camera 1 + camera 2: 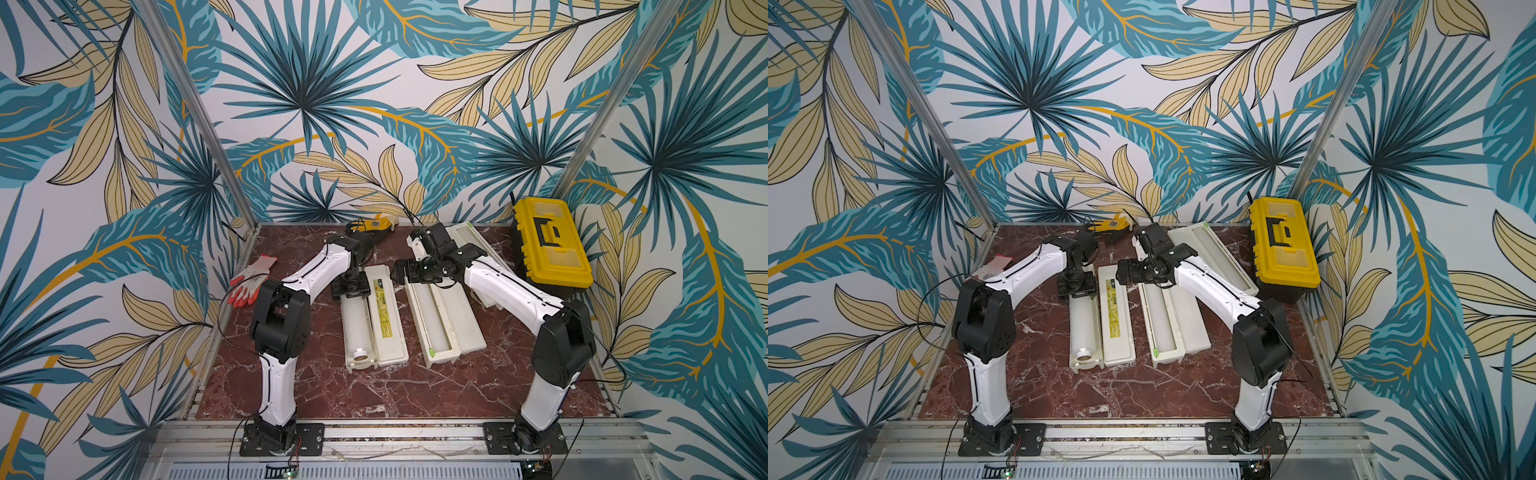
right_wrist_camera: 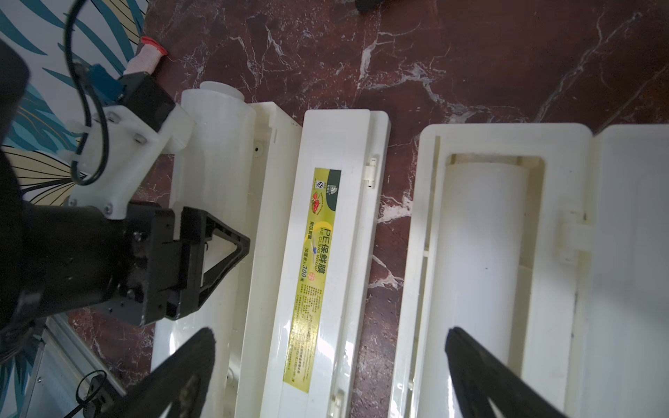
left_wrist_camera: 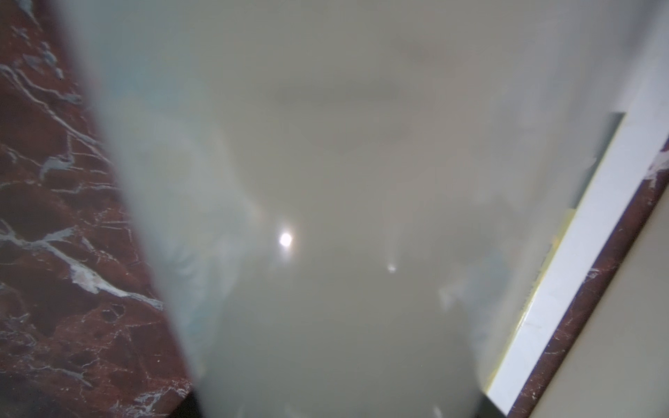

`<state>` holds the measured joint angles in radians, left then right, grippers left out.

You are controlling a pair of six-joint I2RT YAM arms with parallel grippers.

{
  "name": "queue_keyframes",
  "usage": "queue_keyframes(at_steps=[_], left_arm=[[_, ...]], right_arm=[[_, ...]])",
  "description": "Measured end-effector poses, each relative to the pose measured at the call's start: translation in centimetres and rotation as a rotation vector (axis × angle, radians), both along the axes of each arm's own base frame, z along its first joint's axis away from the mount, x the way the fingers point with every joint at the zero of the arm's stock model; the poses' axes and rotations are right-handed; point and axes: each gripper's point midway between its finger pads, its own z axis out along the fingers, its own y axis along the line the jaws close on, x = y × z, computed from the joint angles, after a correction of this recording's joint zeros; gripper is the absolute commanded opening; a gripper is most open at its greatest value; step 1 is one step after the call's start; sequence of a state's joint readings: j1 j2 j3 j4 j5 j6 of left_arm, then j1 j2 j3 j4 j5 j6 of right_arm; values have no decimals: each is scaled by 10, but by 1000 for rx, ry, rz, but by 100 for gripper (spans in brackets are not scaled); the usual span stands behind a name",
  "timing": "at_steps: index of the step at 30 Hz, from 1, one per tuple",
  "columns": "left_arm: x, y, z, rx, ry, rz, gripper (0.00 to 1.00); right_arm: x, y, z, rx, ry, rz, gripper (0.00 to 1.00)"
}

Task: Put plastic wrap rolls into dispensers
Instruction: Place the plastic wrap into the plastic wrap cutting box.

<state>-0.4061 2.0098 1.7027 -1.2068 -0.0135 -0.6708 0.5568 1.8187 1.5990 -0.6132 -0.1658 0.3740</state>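
An open dispenser lies left of centre in both top views, its yellow-labelled lid folded to the right. A white plastic wrap roll is held over its tray. My left gripper is shut on that roll's far end, and the roll fills the left wrist view. The middle dispenser is open with a second roll inside. My right gripper hovers open and empty above the gap between the two. A third dispenser lies open at the back right, its contents unclear.
A yellow-and-black toolbox stands at the right edge of the marble table. An orange-and-white glove lies at the left edge. A yellow-and-black tool lies by the back wall.
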Motion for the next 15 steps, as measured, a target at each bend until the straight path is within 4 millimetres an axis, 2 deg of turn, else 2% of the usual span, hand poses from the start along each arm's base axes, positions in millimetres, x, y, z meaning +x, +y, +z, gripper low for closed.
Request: queue_keyframes(at_steps=[15], left_arm=[[5,-15,5,-60,-30,-10,23]], right_arm=[[1,0,1,2,-3,0,99]])
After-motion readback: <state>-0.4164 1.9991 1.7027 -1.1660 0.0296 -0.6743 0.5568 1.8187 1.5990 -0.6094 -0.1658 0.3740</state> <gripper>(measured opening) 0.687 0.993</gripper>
